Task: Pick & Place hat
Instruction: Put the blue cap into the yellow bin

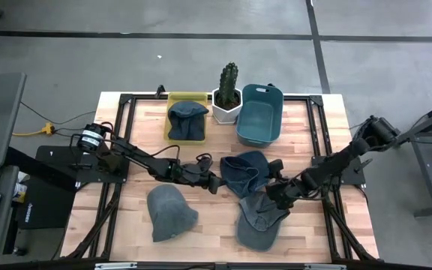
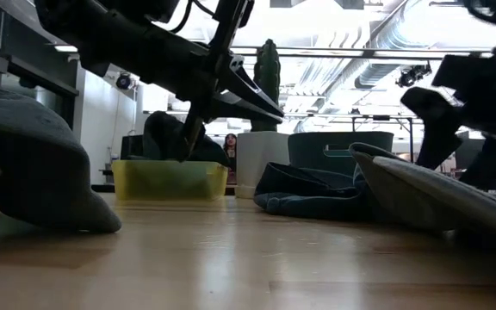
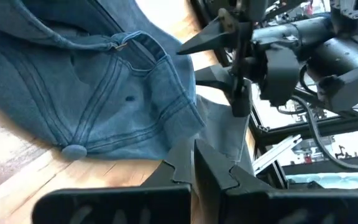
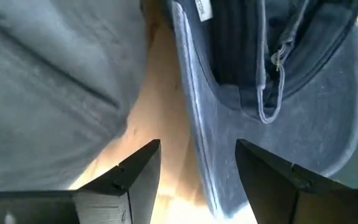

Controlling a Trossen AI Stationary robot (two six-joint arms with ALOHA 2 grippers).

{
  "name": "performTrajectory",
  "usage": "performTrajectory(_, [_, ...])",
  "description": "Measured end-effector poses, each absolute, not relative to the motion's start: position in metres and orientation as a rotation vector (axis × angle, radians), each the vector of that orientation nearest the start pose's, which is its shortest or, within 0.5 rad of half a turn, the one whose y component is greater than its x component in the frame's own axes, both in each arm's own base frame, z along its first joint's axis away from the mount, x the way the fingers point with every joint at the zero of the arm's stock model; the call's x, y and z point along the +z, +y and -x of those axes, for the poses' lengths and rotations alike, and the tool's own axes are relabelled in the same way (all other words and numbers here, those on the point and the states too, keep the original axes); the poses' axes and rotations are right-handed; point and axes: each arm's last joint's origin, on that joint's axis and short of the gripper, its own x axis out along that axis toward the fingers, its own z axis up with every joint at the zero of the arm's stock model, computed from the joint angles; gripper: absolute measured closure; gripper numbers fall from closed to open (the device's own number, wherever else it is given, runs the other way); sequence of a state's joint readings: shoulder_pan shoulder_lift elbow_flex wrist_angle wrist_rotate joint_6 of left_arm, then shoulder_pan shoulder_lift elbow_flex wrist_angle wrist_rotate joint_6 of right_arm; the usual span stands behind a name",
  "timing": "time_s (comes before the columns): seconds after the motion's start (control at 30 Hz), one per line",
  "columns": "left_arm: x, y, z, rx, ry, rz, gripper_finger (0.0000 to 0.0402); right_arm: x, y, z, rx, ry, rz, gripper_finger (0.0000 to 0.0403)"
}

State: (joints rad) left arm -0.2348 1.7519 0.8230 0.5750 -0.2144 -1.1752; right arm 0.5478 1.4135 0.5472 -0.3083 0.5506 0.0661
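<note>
I see the blue cap [image 1: 244, 171] lying mid-worktop [image 1: 306, 142], with my closed left claw [image 1: 217, 182] just beside it. My right claw [image 1: 274, 193] is open over the grey cap [image 1: 259, 221]. Another grey cap, yellow bin [image 1: 172, 101], cactus [image 1: 229, 81] and teal tub [image 1: 261, 114] sit around.

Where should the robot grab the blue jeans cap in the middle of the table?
Probably the brim edge of the blue denim cap, reached from the right end effector's side. The cap lies crumpled with its inside showing, so that brim edge offers a thin lip to pinch. The flat brim gives an edge to squeeze.
</note>
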Motion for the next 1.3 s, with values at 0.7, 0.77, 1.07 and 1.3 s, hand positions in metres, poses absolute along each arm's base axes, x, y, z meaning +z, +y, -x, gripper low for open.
performTrajectory(0.7, [0.170, -0.077, -0.344, 0.154, 0.336, 1.087, 0.0402, 0.124, 0.085, -0.209, -0.069, 1.027, 0.454, 0.0284])
performTrajectory(0.77, [0.170, -0.077, -0.344, 0.150, 0.338, 1.082, 0.0402, 0.124, 0.086, -0.210, -0.060, 1.027, 0.447, 0.0318])
performTrajectory(1.07, [0.166, -0.078, -0.343, 0.136, 0.398, 1.059, 0.0402, 0.133, 0.087, -0.212, -0.093, 1.010, 0.367, 0.0391])
performTrajectory(1.3, [0.178, -0.077, -0.337, 0.098, 0.419, 0.954, 0.0402, 0.163, 0.094, -0.226, -0.050, 1.015, 0.317, 0.0397])
